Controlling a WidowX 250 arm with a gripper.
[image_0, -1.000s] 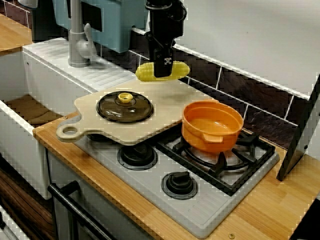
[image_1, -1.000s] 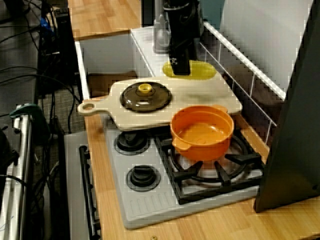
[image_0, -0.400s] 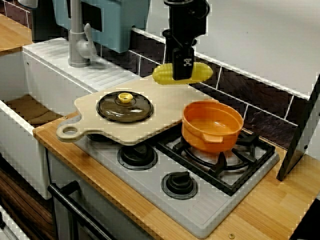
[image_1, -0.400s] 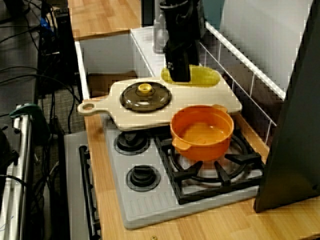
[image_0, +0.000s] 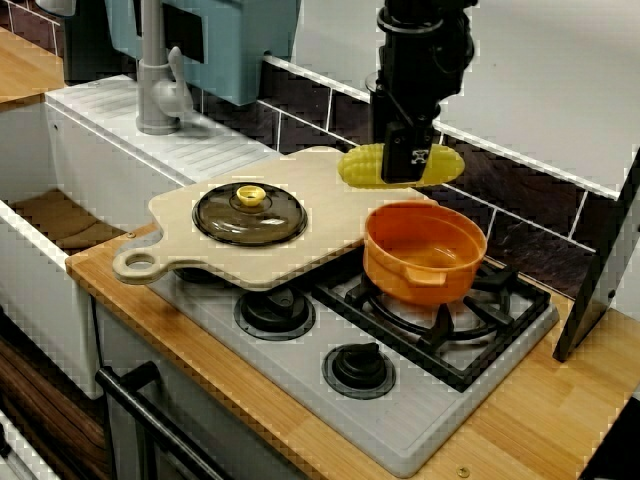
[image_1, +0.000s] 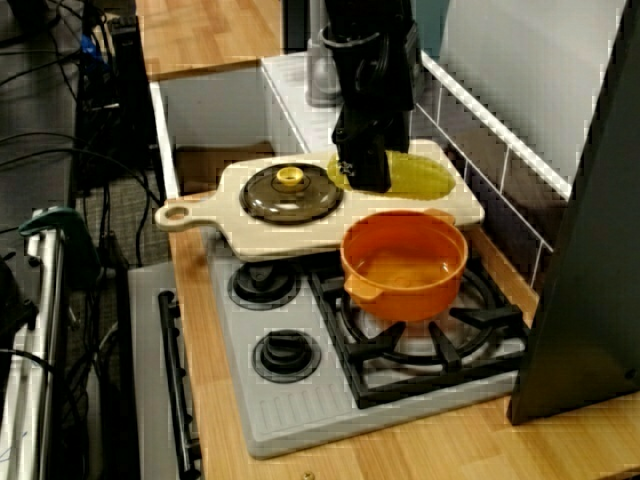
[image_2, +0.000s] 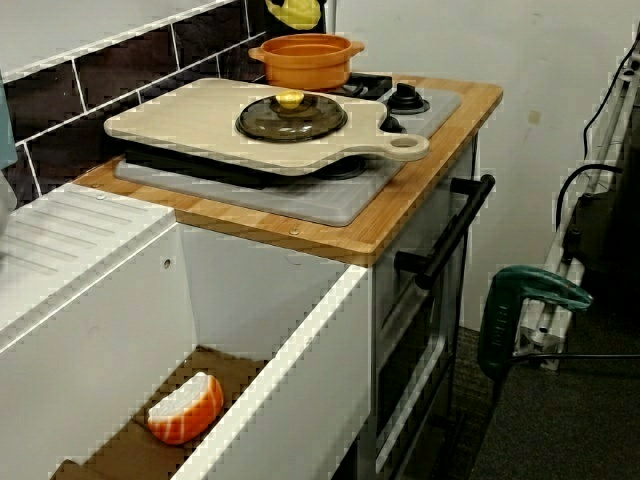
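- Front view: the gripper (image_0: 402, 165) comes down from above with its jaws clamped across the middle of a yellow corn cob (image_0: 445, 165), which lies level, one end out to each side.
- The cob hangs over the far right corner of the cutting board (image_0: 330, 205), at about 11 o'clock from the orange pot (image_0: 420, 278) and near its rim.
- Stove-end view: the corn cob (image_1: 425, 178) shows again beyond the pot (image_1: 405, 292), at its 12 o'clock, with the gripper (image_1: 368, 172) closed on it.
- Sink-end view: the cob (image_2: 296, 12) sits high at the frame's top edge, just above the pot (image_2: 305, 65), so I judge it lifted clear of the board.
- Progress, as I read it: the cob is gripped and raised; it rests on nothing and is in no container.
- The pot stands on the stove's (image_0: 400, 410) right-hand burner grate, and nothing shows inside it.
- A dark glass lid (image_0: 250, 214) with a yellow knob lies on the board, at 9 o'clock from the pot; it covers no vessel.
- The board lies across the left burners, its handle reaching over the wooden surface (image_0: 250, 400).
- The sink (image_2: 300, 360) holds one orange-and-white piece (image_2: 186, 408) on its floor.
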